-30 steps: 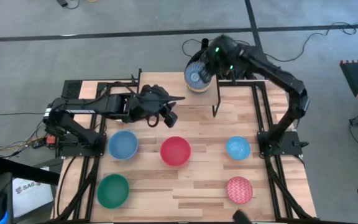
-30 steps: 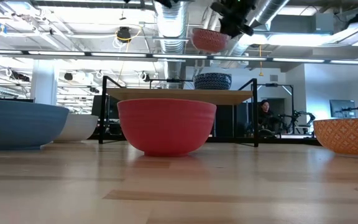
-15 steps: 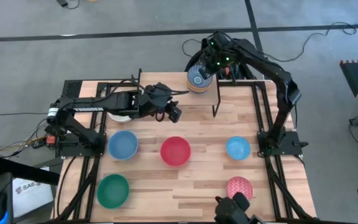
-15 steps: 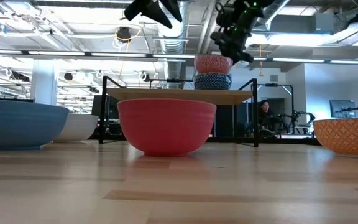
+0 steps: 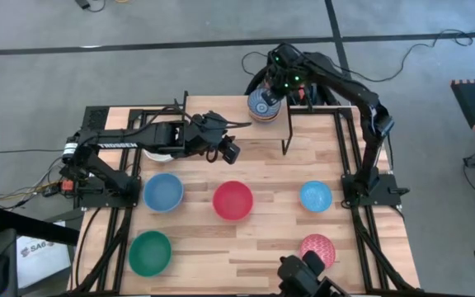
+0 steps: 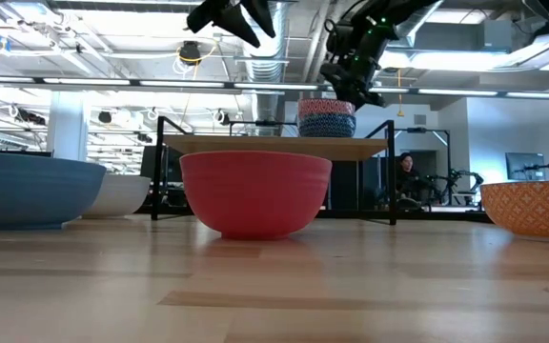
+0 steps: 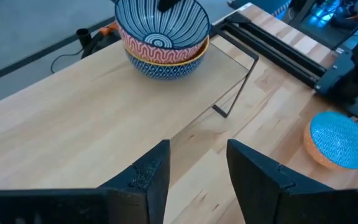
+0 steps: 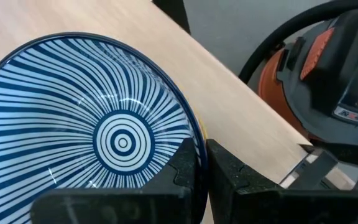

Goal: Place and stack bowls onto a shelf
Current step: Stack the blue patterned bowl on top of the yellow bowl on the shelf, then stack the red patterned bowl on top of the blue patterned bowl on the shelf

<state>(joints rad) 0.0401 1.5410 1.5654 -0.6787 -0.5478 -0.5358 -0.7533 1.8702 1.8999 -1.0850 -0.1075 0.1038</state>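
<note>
On the shelf [image 7: 73, 118], at its right end, a bowl with a blue-and-white striped inside and a red wave pattern outside [image 7: 160, 28] sits nested in a blue patterned bowl [image 7: 160, 67]. The stack also shows in the low view [image 6: 327, 116] and the high view [image 5: 262, 104]. My right gripper [image 8: 202, 165] is shut on the top bowl's rim. My left gripper [image 7: 197, 174] is open and empty. It hovers above the table just in front of the shelf [image 5: 229, 151]. My right gripper pinches the striped bowl's rim [image 8: 194, 134], one finger inside the bowl and one outside. The fingers come from above, slanting in from the far right side [image 6: 351, 90]. The bowl sits upright, nested in the blue patterned bowl on the shelf.
On the table stand a blue bowl [image 5: 163, 191], a red bowl [image 5: 232, 200], a green bowl [image 5: 150, 252], a light blue bowl [image 5: 315, 196] and a pink patterned bowl [image 5: 317, 246]. A dark thing [image 5: 303, 276] at the near edge partly covers the pink bowl. A white bowl [image 5: 157, 154] sits under my left arm.
My right gripper has come down with the striped bowl, from well above the shelf into the blue patterned bowl, where it now sits nested. My left gripper has come down a little. A dark thing has come in at the near edge.
</note>
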